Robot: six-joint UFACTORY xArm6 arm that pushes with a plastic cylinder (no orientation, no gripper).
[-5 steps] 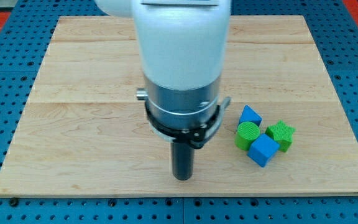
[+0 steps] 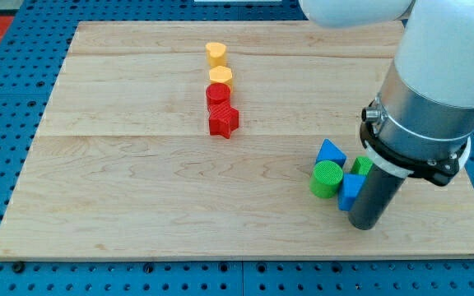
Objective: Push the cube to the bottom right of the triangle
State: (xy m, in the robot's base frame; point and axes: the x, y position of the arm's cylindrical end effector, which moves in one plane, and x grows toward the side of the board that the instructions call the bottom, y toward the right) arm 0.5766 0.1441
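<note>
A blue cube (image 2: 349,191) sits near the board's bottom right, partly hidden by my rod. A blue triangle (image 2: 330,153) lies just above and left of it. My tip (image 2: 363,225) rests on the board right beside the cube, at its lower right side and seemingly touching it. A green cylinder (image 2: 327,178) stands to the left of the cube, below the triangle. A green block (image 2: 361,166) peeks out behind the rod; its shape is hidden.
A column of blocks stands at the upper middle of the wooden board (image 2: 138,189): a yellow heart (image 2: 216,53), a yellow block (image 2: 220,76), a red cylinder (image 2: 218,94) and a red star (image 2: 223,122). The arm's white body covers the upper right.
The arm moved from the board's middle to the right, uncovering the yellow and red blocks. My tip now stands at the cube's right side and hides most of the green star.
</note>
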